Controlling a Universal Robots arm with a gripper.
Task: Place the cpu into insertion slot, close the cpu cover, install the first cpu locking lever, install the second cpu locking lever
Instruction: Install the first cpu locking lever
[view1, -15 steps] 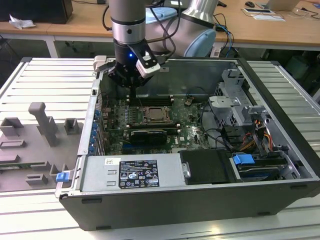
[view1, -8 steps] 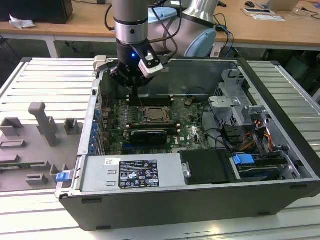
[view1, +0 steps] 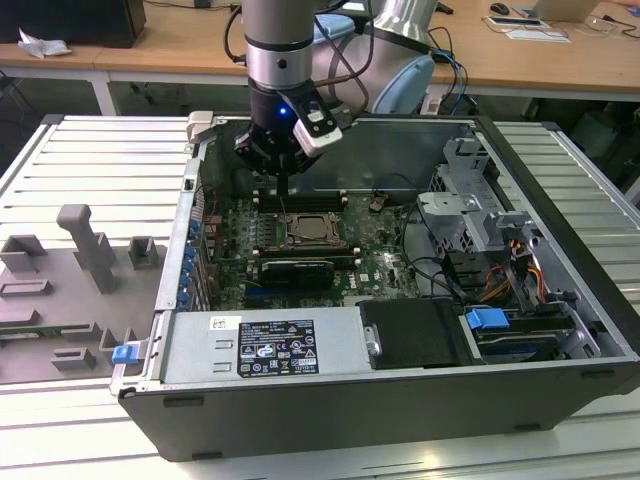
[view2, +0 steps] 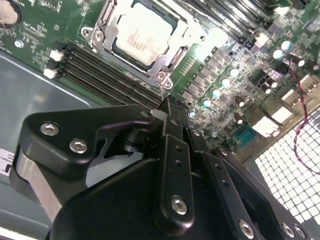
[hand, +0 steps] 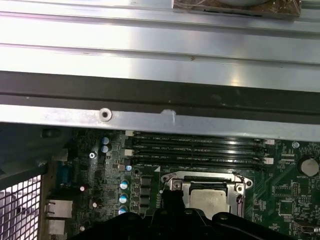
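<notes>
The hand (view1: 285, 188) hangs inside the open computer case (view1: 400, 420) with its fingers drawn narrow: tips together, nothing between them. In the second wrist view its tip sits over the long black memory slots (view2: 105, 75), just beside the insertion slot (view2: 163, 76). The cpu (view2: 140, 32) lies flat in that slot, its pale top visible through the window of the cpu cover (hand: 205, 178), which is folded down around it. The case rests on a ribbed metal surface (view1: 90, 160).
</notes>
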